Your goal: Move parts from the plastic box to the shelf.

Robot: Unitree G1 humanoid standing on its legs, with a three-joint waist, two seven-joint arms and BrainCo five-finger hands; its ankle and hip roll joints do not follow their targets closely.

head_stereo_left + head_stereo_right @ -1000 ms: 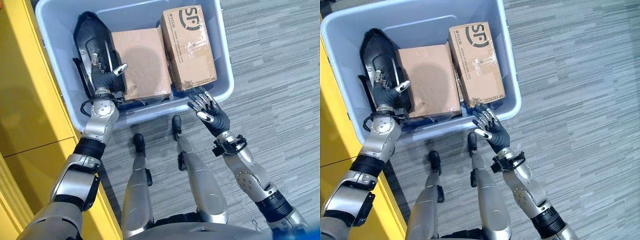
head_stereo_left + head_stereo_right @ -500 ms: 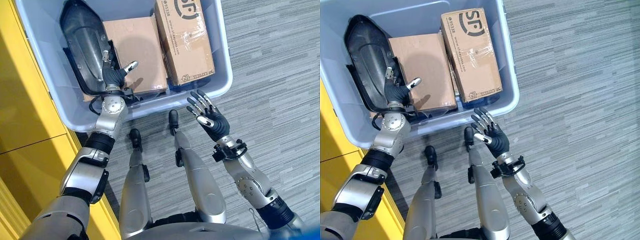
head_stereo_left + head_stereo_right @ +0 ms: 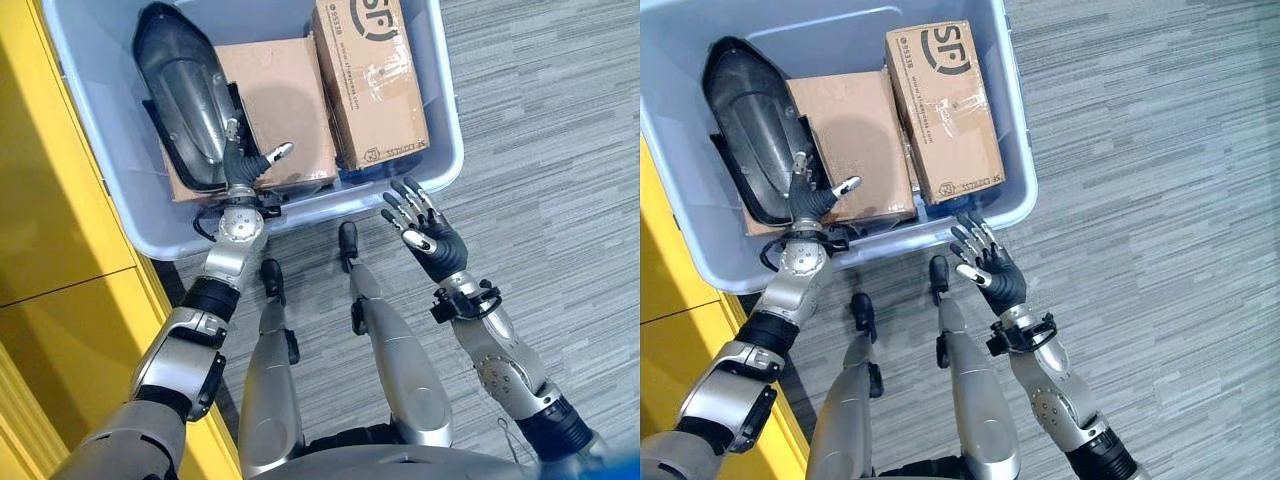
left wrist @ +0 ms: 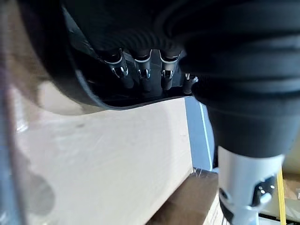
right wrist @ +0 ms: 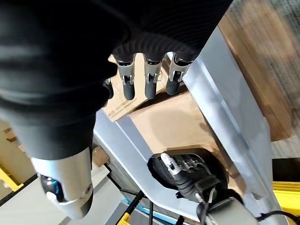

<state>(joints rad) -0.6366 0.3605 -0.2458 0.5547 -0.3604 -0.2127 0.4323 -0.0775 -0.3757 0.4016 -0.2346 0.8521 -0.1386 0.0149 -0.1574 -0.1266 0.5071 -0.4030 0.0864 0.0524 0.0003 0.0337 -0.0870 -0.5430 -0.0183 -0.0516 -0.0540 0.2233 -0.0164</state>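
1. While my head camera looks down in the left eye view, my left hand (image 3: pixel 243 170) is inside the plastic box (image 3: pixel 440 150), at the near end of the black part (image 3: pixel 185 95). Its fingers rest against that part's edge and its thumb points out over the plain cardboard box (image 3: pixel 285 110); whether the fingers grip the part I cannot tell from here. My right hand (image 3: pixel 430 235) hovers outside the box, just beside its near right corner, fingers spread and straight, holding nothing.
2. Seen from the right eye view, the black part (image 3: pixel 750 125) lies along the left wall of the plastic box (image 3: pixel 1015 190), with the plain cardboard box (image 3: pixel 850 130) beside it and the printed carton (image 3: pixel 945 105) to the right, tilted on its edge.
3. Looking along my left wrist view, my fingers (image 4: pixel 140 70) are held out straight against the black part, above the cardboard.
4. Through my right wrist view, my fingers (image 5: pixel 147 77) hang relaxed over the box wall (image 5: pixel 220 112), empty; my left hand (image 5: pixel 192 173) shows below.
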